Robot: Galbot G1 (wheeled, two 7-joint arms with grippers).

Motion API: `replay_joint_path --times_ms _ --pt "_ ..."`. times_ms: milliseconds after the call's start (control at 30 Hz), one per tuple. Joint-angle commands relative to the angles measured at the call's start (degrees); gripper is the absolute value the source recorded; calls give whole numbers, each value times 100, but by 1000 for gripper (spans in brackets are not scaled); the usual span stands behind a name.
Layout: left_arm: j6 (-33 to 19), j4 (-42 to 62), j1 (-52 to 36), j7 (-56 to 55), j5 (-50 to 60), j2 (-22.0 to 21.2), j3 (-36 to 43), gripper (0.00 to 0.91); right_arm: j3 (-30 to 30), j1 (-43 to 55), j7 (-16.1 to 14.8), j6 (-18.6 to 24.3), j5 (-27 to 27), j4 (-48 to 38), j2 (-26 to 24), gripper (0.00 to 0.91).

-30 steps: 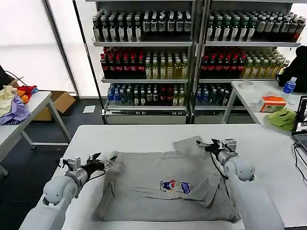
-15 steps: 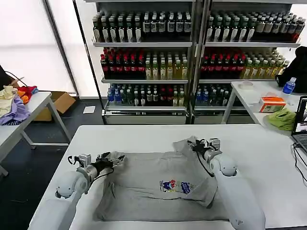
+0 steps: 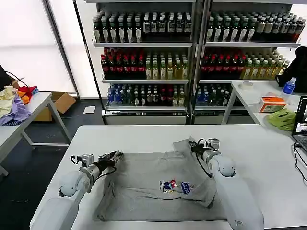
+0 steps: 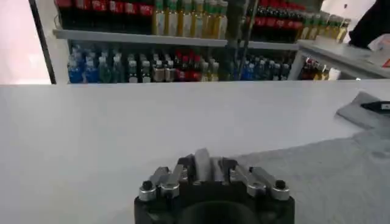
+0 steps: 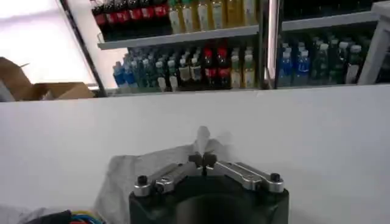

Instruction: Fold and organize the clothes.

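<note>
A light grey shirt [image 3: 153, 179] lies spread on the white table [image 3: 144, 136], its small multicoloured chest print [image 3: 177, 186] facing up. My left gripper [image 3: 114, 156] sits low at the shirt's far-left corner, shut on the grey cloth [image 4: 341, 176]; in the left wrist view the jaws [image 4: 204, 163] pinch a strip of fabric. My right gripper [image 3: 194, 146] is at the far-right corner, shut on a raised pinch of the shirt [image 5: 131, 167], with the jaws closed together [image 5: 202, 159]. The shirt's right side lies folded inward.
Shelves of bottles [image 3: 153, 52] stand behind the table. A side table at left holds lavender, yellow and red garments [image 3: 14, 103]. At right, another table carries a lime-green cloth [image 3: 282, 118], an orange box [image 3: 272, 103] and a blue bottle [image 3: 289, 85]; a laptop [image 3: 301, 127] sits at the edge.
Both grippers have drawn inward and shut on the cloth: the right one moved left, and the left one shifted right and slightly farther.
</note>
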Motion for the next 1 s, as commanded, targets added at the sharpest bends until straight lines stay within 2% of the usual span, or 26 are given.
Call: replay_joint_path --times_ms 33,133,367,600,700,1000 --pt "-26 -25 -33 -216 -219 -20 42 20 52 -40 127 15 334 406 20 0" --pt "-100 -174 -58 -509 -372 -29 -7 20 131 -123 210 11 601 677 -37 0" --pt "-166 -1142 125 -744 -597 221 -175 20 544 -695 389 4 1181 1990 -394 0" --pt "-217 -2149 753 -920 -758 432 -537 20 1172 -2170 476 6 1540 3580 -857 0" --pt "-279 -2472 1172 -968 -665 505 -719 20 1509 -2778 503 5 1674 4161 -878 0" --pt "-328 -3301 2394 -978 -286 663 -1195 20 2184 -4719 500 12 1606 5222 -807 0"
